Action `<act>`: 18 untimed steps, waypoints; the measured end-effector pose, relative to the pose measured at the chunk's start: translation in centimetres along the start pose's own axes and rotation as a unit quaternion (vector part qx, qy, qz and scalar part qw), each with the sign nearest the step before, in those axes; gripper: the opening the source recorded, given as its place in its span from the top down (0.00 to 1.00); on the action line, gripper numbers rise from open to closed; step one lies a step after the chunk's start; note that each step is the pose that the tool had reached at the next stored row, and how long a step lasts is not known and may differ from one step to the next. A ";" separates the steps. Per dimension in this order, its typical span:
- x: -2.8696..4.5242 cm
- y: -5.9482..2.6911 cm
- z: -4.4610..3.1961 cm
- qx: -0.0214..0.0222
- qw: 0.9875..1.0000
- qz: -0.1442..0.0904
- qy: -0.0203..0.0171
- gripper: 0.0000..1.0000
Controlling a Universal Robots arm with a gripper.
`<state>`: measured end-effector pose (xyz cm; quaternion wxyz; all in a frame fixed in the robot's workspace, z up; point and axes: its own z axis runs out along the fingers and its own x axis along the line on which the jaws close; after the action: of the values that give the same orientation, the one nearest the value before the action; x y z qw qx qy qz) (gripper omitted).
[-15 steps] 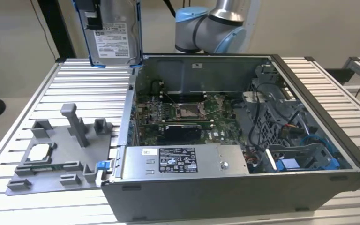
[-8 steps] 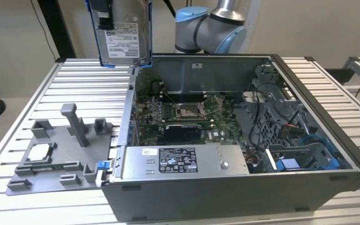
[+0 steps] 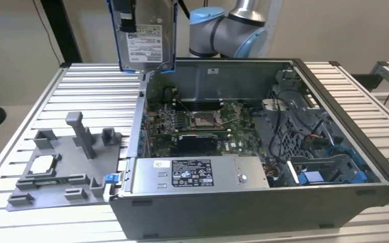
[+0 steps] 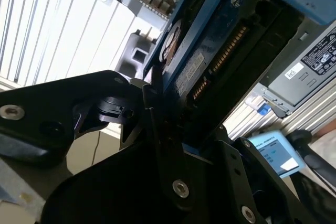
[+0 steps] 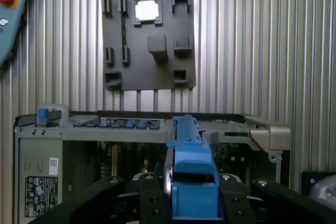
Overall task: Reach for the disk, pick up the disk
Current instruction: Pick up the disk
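The disk (image 3: 147, 43), a silver-grey drive with a white label and a blue bracket round its edges, hangs upright in the air above the back left corner of the open computer case (image 3: 343, 197). My gripper (image 3: 123, 14) is shut on its upper part. In the first wrist view the blue bracket edge of the disk (image 5: 190, 145) sits clamped between the black fingers (image 5: 149, 192). The second wrist view shows the disk's underside (image 4: 210, 51) with its circuit board and connector, held by the gripper (image 4: 163, 124).
Inside the case lie a motherboard (image 3: 201, 121) and a silver box with a white and black label (image 3: 194, 174). A grey fixture plate (image 3: 63, 167) with posts lies on the slatted table (image 3: 93, 91) at the exterior view's left. The arm's blue joints (image 3: 228, 30) stand behind the case.
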<state>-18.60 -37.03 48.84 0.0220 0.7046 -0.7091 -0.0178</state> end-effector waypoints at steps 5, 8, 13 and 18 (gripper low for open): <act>0.03 -1.28 -0.07 0.000 1.000 0.000 0.000 1.00; 0.05 -2.02 -0.11 0.000 1.000 0.000 0.000 1.00; 0.10 -3.10 -0.17 0.000 1.000 0.000 0.000 1.00; 0.23 -4.09 -0.22 0.000 1.000 0.000 0.000 1.00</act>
<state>-14.51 -37.28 48.83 0.0222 0.7046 -0.7091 -0.0176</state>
